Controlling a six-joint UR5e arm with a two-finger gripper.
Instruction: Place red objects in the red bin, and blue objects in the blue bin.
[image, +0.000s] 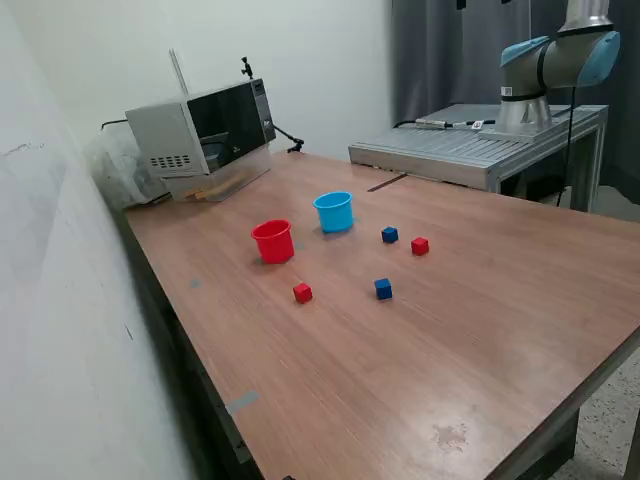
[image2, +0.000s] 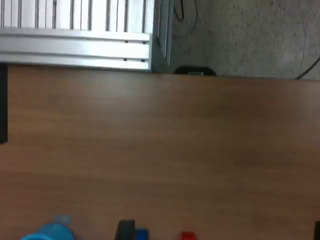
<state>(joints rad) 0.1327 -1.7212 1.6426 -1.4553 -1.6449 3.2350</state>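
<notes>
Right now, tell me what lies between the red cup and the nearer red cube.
Nothing: in the exterior view, only bare table separates the red cup from the red cube.

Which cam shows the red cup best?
Exterior view: the red cup shows whole, upright on the table beside the blue cup. The wrist view doesn't show it, only the blue cup's edge.

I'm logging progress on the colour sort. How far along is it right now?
Nothing looks sorted yet. All four cubes sit loose on the table: one red cube and one blue cube nearer the camera, another blue cube and red cube behind. No cube shows in the red bin or the blue bin. Nothing is in hand; the exterior view shows no gripper. All four placements remain.
</notes>
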